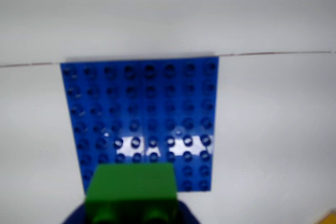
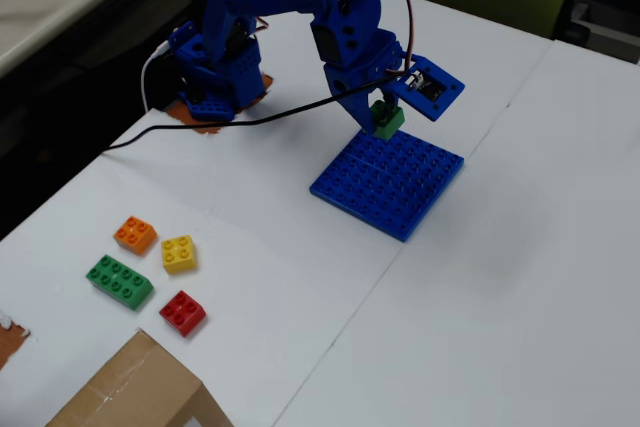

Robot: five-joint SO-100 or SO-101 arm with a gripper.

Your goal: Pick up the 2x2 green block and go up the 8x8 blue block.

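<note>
Nearest the wrist camera, the 2x2 green block [image 1: 131,192] sat clamped in my gripper [image 2: 383,117], which was closed on it, carried clear of the desk [image 2: 500,287]. It hung over the near edge of the 8x8 blue block [image 2: 388,180], I judged ready for setting down. The arm reached forward, wrist bent downward.

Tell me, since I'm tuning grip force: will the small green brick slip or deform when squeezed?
The green brick, held by the end effector, looks like rigid molded plastic, so probably no deforming. Its glossy smooth sides may slip. It seems light.
</note>
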